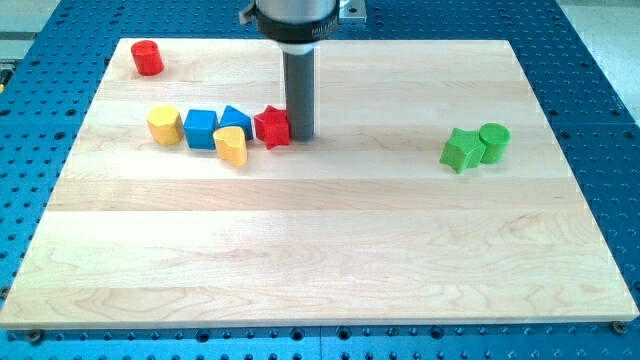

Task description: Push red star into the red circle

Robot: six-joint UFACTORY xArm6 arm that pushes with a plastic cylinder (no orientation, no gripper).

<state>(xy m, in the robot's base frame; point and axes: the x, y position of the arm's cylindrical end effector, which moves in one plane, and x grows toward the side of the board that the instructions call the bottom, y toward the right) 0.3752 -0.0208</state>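
The red star lies left of the board's middle, near the view's top. My tip stands just to the star's right, touching or nearly touching it. The red circle, a short red cylinder, sits far off at the board's top left corner. Between them, left of the star, lie a blue triangle-like block, a yellow heart-like block, a blue cube and a yellow hexagon-like block.
A green star and a green cylinder sit together at the view's right. The wooden board rests on a blue perforated table. The arm's body hangs over the board's top edge.
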